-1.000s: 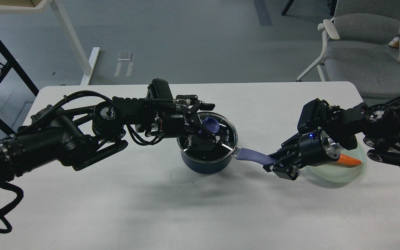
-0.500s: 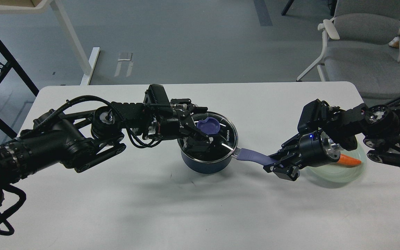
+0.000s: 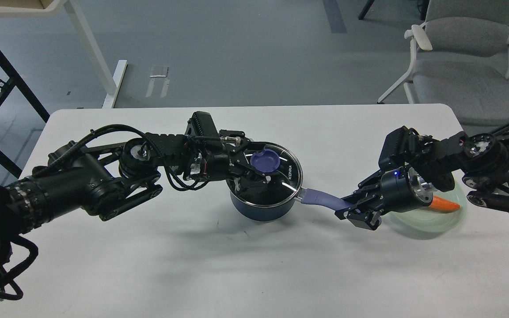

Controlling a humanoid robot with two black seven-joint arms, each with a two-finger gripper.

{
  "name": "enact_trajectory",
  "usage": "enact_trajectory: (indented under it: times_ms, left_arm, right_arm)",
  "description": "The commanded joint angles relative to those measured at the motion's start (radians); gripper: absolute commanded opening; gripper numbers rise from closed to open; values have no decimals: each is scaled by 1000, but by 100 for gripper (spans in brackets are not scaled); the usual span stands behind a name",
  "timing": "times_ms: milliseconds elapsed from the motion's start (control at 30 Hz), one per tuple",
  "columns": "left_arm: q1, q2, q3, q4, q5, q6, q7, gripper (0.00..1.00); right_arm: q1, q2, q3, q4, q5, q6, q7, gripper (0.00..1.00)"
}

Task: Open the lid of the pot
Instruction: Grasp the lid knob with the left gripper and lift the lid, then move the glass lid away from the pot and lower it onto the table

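Lid still on the pot [image 3: 261,207], mid-worktop [image 3: 219,269]; this is the reach-for-the-knob step. Left gripper [image 3: 249,170] lies level across the glass lid [image 3: 287,174], fingers spread beside the purple knob [image 3: 265,160], gripping nothing. Right gripper [image 3: 352,211] clamps the pot's handle [image 3: 320,198]. Next: straddle the knob, close, lift straight up.

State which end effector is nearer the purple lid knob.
Left. The left end effector sits over the glass lid beside the knob; the right end effector is at the pot handle's far end.
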Motion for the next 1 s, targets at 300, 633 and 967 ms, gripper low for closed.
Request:
enact_trajectory:
  times_ms: [300, 633, 967]
  left_arm:
    - [-11, 0, 0, -9, -4, -7, 0, 30]
    - [-96, 118, -2, -96, -10, -14, 0, 30]
    - [-45, 447, 0, -179, -79, 0, 0, 31]
  right_arm:
    - [0, 0, 0, 0, 1, 0, 0, 28]
    - [0, -2, 0, 0, 1, 0, 0, 28]
    - [0, -2, 0, -1, 1, 0, 0, 28]
